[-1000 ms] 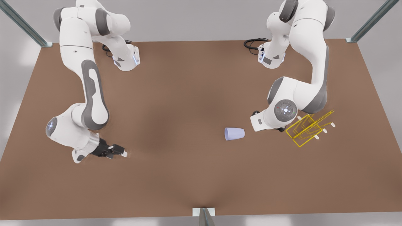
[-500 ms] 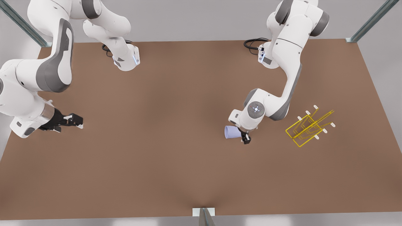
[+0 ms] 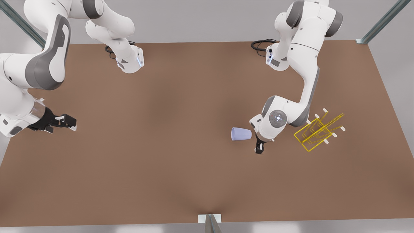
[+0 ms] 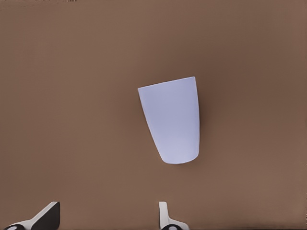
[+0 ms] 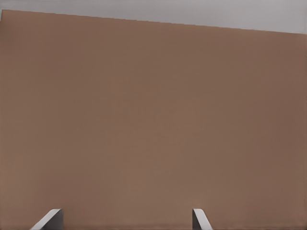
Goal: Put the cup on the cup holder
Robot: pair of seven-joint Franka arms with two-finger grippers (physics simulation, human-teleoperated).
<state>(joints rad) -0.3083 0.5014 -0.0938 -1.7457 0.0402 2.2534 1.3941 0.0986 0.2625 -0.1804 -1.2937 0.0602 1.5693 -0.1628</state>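
Lying on its side on the brown table (image 3: pixel 181 168) is 1 cup (image 3: pixel 241 134), lavender-blue, no handle; wide mouth faces the front view's left, narrow base toward the front view's right; nothing in it as far as the pics show, the inside isn't visible. 1 cup holder (image 3: pixel 315 133), thin yellow wire w/ white-tipped prongs, stands well apart from the cup on the front view's right side; its prongs carry nothing. 2 arms, 2 grippers. Left gripper (image 3: pixel 258 149) hangs just beside the cup's narrow base, toward the front view's right and a bit nearer the camera, betw. cup and holder; not touching the cup; left wrist view has the cup (image 4: pixel 171 120) ahead of the fingertips (image 4: pixel 165 218), which sit wide apart w/ nothing betw. them. Right gripper (image 3: pixel 66 122) is far off at the front view's left edge of the table, well apart from cup and holder; arm waits there; right wrist view shows its two fingertips (image 5: pixel 199 219) spread, bare table (image 5: pixel 153 120) betw. them. Black cables (image 3: pixel 260 44) coil by the arm base at the far table edge.
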